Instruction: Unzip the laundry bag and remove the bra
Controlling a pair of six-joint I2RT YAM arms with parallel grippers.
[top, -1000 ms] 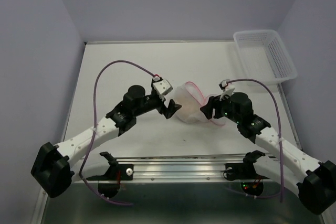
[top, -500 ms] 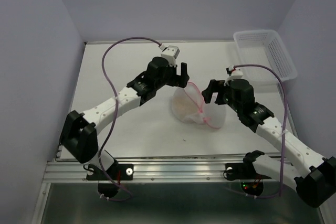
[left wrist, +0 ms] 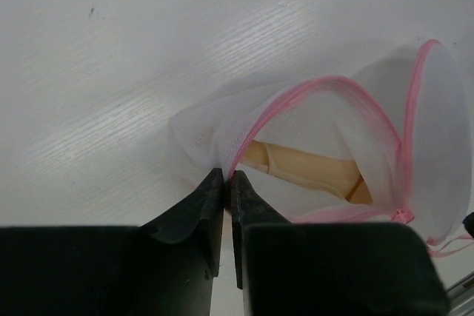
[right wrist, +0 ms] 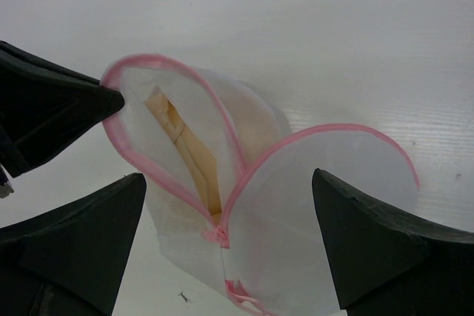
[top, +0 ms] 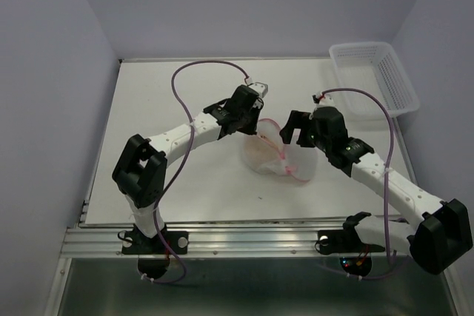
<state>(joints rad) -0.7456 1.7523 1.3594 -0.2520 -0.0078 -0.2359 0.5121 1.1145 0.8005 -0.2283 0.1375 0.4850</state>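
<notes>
Over on the left, the left arm reaches across the white counter (top: pixel 170 94). Its left gripper (left wrist: pixel 226 180) is pinched tight on the pink trim of the laundry bag (top: pixel 280 159), right at the edge of the mouth. From the left wrist view the two black fingers (left wrist: pixel 194 212) meet with only the thin mesh edge between them.

The bag sits a little right of the counter's middle, between the two grippers. It is unzipped and gaping: one pink-edged flap is lifted towards the left gripper, and the other lies flat on the counter to the right. A pink zipper pull (right wrist: pixel 220 236) shows where the two pink edges come together.

Inside the opening lies the bra (left wrist: pixel 311 168), a pale peach fold. It is tucked in the bag's hollow and partly veiled by the white mesh.

Just right of that, the right gripper (top: pixel 294 132) hangs over the bag with its jaws spread wide, gripping nothing. In its own wrist view the fingers (right wrist: pixel 370 246) frame the open mouth on either side, and the left gripper's tip touches the trim at the upper left.

Far right, at the back corner, a white lattice basket (top: pixel 392 83) sits well apart from the rest.
</notes>
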